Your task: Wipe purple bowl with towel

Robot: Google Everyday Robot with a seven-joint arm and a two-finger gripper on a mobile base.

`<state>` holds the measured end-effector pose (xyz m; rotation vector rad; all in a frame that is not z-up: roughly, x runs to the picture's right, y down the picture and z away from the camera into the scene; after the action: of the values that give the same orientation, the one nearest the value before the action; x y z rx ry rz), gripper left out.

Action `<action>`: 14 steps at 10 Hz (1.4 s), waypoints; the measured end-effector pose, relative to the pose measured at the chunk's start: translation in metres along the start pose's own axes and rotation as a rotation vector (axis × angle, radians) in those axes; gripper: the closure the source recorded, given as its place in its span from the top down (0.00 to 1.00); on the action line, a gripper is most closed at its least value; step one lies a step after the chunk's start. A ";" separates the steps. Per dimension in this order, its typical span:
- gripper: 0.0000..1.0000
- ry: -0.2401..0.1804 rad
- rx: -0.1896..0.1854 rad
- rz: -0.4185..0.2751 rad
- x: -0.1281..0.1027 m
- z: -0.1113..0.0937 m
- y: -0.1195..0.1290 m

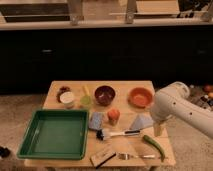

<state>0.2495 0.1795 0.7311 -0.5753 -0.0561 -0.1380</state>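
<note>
The purple bowl (104,94) stands upright at the back middle of the wooden table (125,86). The grey triangular towel (141,121) lies flat to its front right, in front of the orange bowl (140,97). My white arm (172,104) reaches in from the right. My gripper (158,130) hangs down just right of the towel, near the table's right edge, well away from the purple bowl.
A green tray (54,134) fills the front left. A blue-grey pad (96,120), an orange fruit (113,116), a brush (117,133), a green pepper (154,145), a fork (135,156) and a small block (102,157) lie at the front. A white cup (66,98) and a green cup (85,100) stand at the back left.
</note>
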 end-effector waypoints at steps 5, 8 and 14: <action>0.80 -0.033 0.002 -0.015 -0.008 0.023 0.000; 0.80 -0.045 0.002 -0.013 -0.010 0.038 0.000; 0.80 -0.071 0.000 -0.021 -0.013 0.068 -0.004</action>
<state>0.2356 0.2149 0.7884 -0.5798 -0.1306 -0.1378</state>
